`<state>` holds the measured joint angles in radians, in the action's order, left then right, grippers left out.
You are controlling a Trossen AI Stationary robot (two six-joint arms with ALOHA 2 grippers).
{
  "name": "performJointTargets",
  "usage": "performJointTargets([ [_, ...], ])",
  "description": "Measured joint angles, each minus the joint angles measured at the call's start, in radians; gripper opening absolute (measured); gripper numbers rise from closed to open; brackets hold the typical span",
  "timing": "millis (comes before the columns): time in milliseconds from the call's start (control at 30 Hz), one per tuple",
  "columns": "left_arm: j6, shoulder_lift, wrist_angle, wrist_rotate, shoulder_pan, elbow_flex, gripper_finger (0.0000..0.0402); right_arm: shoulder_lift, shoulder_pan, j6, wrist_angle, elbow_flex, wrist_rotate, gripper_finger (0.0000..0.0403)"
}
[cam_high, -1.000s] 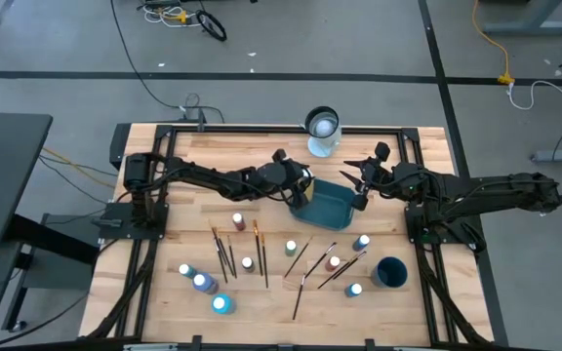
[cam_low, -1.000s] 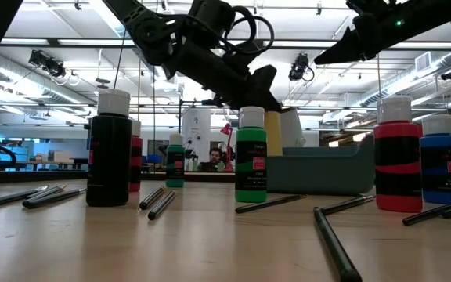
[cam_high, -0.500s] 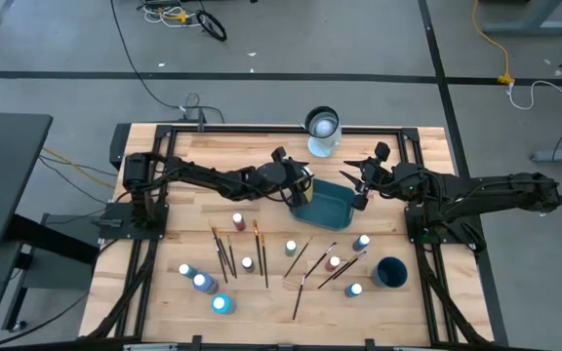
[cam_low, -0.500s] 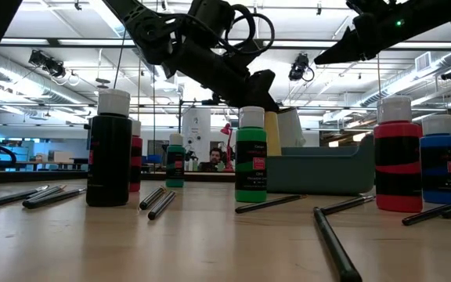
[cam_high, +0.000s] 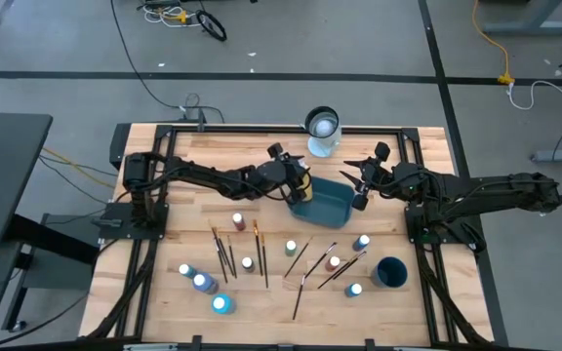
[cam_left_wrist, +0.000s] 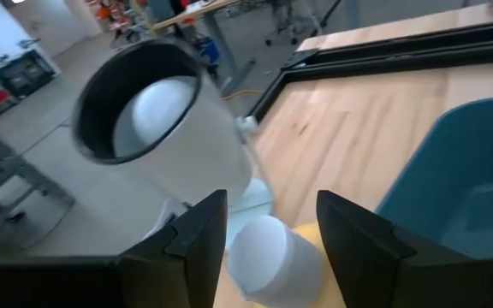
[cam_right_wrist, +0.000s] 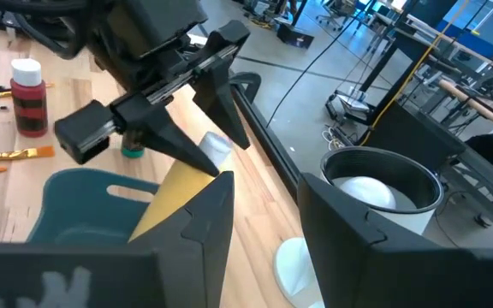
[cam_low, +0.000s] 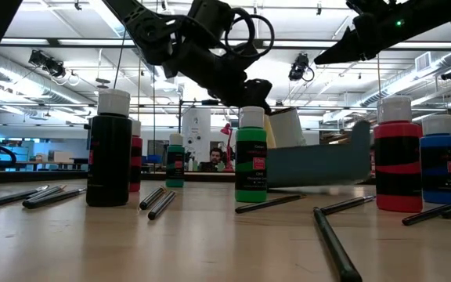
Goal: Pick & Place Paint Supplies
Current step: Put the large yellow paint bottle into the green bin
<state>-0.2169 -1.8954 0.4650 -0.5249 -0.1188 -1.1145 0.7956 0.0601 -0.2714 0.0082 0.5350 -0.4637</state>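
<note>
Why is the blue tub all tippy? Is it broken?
Not broken. The blue tub is tilted, one end lifted off the table, because the left pincer is putting the yellow bottle into it.

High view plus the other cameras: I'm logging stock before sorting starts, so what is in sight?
teal bin: one, teal, table centre, tilted.
lamp: one, white, dark rim, table's upper edge in the high view.
dark cup: one, dark blue, lower right.
small paint bottles: about nine, mixed colours, table's lower half.
brushes: several, dark-handled, among the bottles.
yellow bottle: one, white cap, in the bin's left end.
person: one, far background.
left gripper: shut on the yellow bottle.
right gripper: open, empty, by the bin's right side.
</note>
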Motion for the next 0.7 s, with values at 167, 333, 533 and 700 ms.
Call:
performJointTargets([
  [167,0.086,0.000,-0.001,0.048,0.001,0.000,0.0192,0.000,0.000,0.000,0.000,0.000,0.000,0.0137],
  [333,0.135,0.000,-0.004,0.137,0.001,0.000,0.0192,0.000,0.000,0.000,0.000,0.000,0.000,0.0137],
  [533,0.184,0.017,-0.022,0.169,0.007,0.003,0.0192,0.000,0.000,0.000,0.026,0.000,0.000,0.0137],
  [700,0.184,0.102,-0.056,0.204,0.027,0.003,0.0192,0.000,0.000,0.000,0.077,0.000,0.000,0.0137],
])
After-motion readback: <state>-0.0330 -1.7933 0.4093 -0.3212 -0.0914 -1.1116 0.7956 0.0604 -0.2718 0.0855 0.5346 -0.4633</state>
